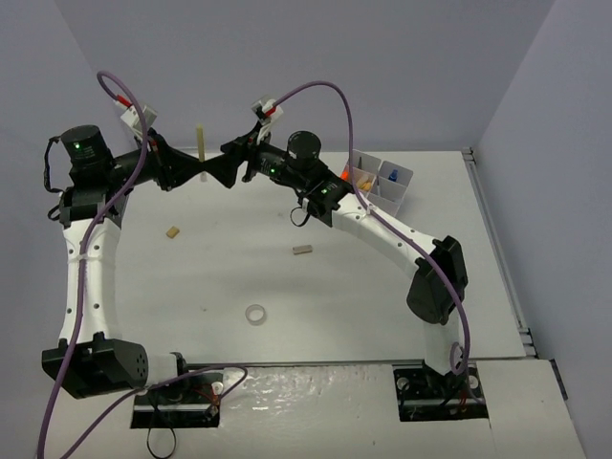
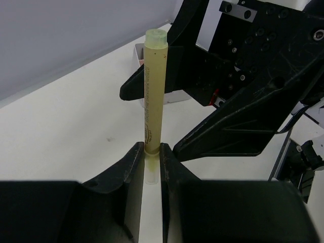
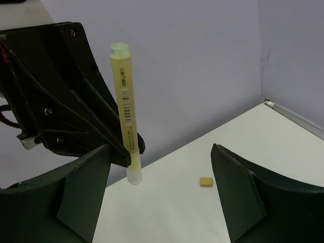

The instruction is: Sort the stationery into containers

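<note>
The left gripper (image 2: 152, 154) is clamped on the lower end of the yellow bar (image 2: 153, 86), which stands upright above its fingers. The right gripper (image 3: 159, 152) gapes wide and empty, with the bar close in front of it.

The pale yellow bar (image 2: 153, 96) stands upright, clamped at its lower end by the left gripper (image 2: 152, 152), while the small tan block (image 1: 172, 230), small grey block (image 1: 302, 250) and clear tape ring (image 1: 255, 313) lie well apart, and the white four-compartment tray (image 1: 387, 188) holds the orange-capped marker (image 1: 343, 175) and blue-capped bottle (image 1: 393, 177).
</note>
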